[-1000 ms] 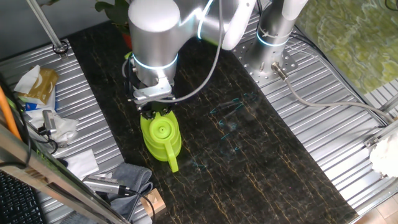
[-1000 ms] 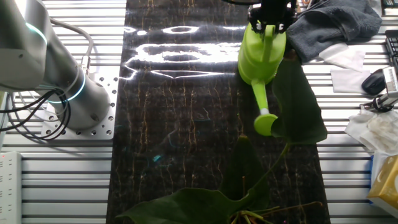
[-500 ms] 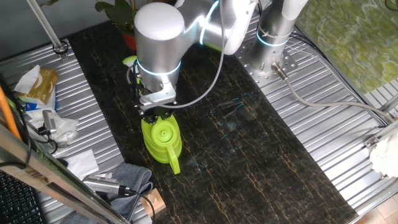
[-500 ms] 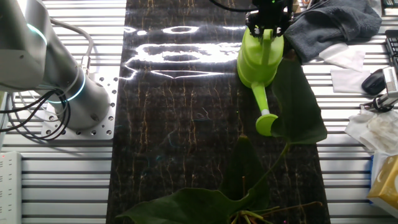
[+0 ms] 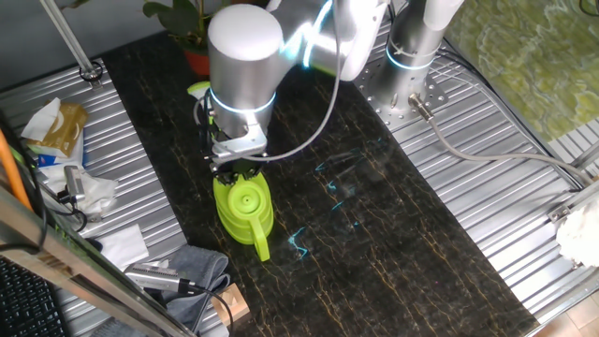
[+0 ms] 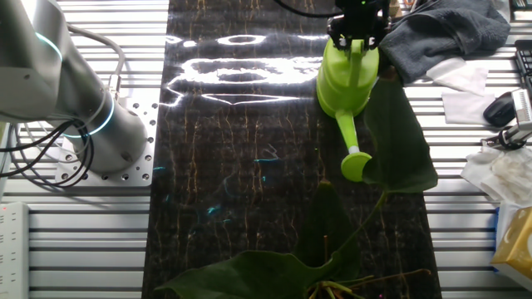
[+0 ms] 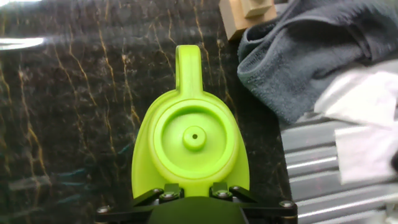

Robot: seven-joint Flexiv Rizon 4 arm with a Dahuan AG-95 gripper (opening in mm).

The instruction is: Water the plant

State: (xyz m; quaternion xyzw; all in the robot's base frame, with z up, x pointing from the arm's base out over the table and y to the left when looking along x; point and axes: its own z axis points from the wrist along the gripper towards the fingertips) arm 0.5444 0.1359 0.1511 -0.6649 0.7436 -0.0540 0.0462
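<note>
**Claw at the spout end of the watering can, plant waiting across the bench**

From one fixed view, the arm stands over the dark bench [image 5: 393, 225] with its claw [image 5: 234, 171] pressed down at the spout end of the lime-green watering can [image 5: 243, 208]. The can sits upright, spout toward the far end of the bench. The plant [image 5: 187, 23], in its red-orange pot, is at the far end of the bench, behind the arm and well apart from the can. Gripping at the top makes sense: it leaves the spout free to tip.

From the other fixed view, the can [image 6: 347, 79] is seen from the opposite side, with its spout running toward the broad dark leaves of the plant [image 6: 399, 141] in the foreground. The claw [image 6: 357, 29] sits on top of the can. The pot itself is cut off at the lower edge. A grey cloth [image 6: 445, 33] lies just beside the can.

From the hand view, the claw's black fingers [image 7: 163, 194] lie against the near edge of the can [image 7: 193, 140], on its spout side, so it appears clamped on the can, though the contact itself is hidden. The cloth [image 7: 311, 50] and a wooden block [image 7: 245, 15] lie near the handle. No lift is evident yet.
</note>
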